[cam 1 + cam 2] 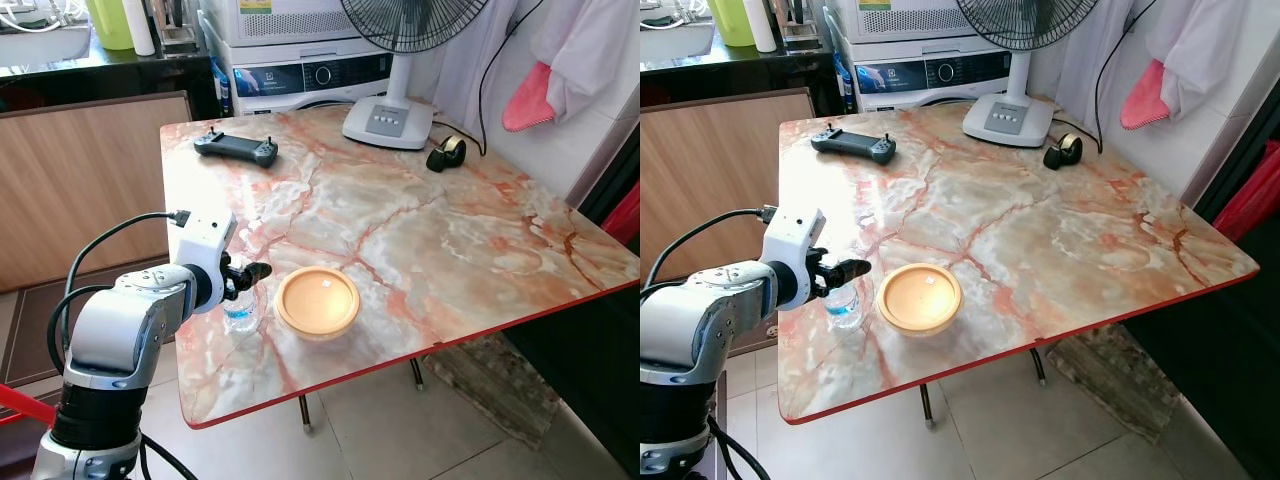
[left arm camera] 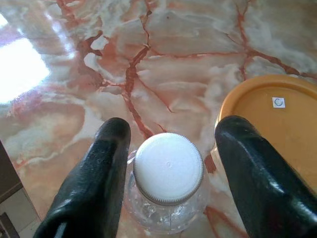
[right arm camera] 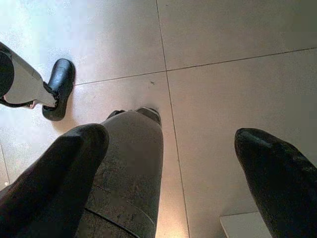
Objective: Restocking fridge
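While its fingers gape, left gripper (image 2: 168, 168) straddles one bottle (image 2: 167, 178) beside one bowl (image 1: 317, 301)

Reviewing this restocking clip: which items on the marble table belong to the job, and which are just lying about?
Job items:
- water bottle, white cap, between the open fingers of the left gripper
- orange lidded container beside it, probably also for the fridge

Lying about:
- black controller
- fan
- tape dispenser

The right gripper hangs idle over the floor.
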Controlling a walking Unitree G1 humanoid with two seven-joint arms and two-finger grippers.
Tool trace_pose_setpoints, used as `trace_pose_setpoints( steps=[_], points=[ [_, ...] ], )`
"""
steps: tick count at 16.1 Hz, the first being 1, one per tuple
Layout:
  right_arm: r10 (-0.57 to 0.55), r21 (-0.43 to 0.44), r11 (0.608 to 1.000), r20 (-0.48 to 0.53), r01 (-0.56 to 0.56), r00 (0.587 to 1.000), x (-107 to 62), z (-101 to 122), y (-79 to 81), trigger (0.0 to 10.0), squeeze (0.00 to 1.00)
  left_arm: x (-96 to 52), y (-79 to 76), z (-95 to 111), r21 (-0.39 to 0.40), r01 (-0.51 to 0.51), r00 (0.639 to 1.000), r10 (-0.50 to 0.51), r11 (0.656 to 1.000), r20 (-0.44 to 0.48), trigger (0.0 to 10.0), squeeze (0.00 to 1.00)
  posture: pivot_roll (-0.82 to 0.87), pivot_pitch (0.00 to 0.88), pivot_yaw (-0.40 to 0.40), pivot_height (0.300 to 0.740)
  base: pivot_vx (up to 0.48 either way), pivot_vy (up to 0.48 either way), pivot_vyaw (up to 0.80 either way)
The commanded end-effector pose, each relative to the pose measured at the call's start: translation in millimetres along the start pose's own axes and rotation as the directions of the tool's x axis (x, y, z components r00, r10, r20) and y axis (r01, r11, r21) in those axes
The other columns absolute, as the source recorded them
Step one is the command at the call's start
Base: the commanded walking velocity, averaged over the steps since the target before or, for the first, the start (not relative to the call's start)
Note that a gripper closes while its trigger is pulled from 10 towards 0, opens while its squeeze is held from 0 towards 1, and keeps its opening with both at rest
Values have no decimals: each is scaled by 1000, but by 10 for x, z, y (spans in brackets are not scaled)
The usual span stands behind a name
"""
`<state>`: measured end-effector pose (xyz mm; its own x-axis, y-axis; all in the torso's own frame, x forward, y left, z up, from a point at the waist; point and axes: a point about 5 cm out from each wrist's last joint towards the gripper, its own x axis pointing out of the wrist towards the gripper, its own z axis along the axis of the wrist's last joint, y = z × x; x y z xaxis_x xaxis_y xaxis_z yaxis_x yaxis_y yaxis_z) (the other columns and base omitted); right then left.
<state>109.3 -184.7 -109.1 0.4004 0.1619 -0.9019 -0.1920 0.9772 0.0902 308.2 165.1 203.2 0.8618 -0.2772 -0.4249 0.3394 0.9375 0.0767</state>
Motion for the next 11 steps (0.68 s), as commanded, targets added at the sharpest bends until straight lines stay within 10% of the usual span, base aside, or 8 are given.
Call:
trace_pose_setpoints(
  steps=[1,11],
  points=[
    [-7,-1,1000,-3,7,1000,-11,-12,-31,10000,0,-1,34,-9,1,-12,1000,12,1000,-2,0,0,209,10,-54,740,0,0,0],
    [-4,-6,1000,-3,4,1000,-10,-9,-28,10000,0,12,7,-30,19,-4,1000,4,1000,-5,0,0,207,0,-49,740,0,0,0]
  ],
)
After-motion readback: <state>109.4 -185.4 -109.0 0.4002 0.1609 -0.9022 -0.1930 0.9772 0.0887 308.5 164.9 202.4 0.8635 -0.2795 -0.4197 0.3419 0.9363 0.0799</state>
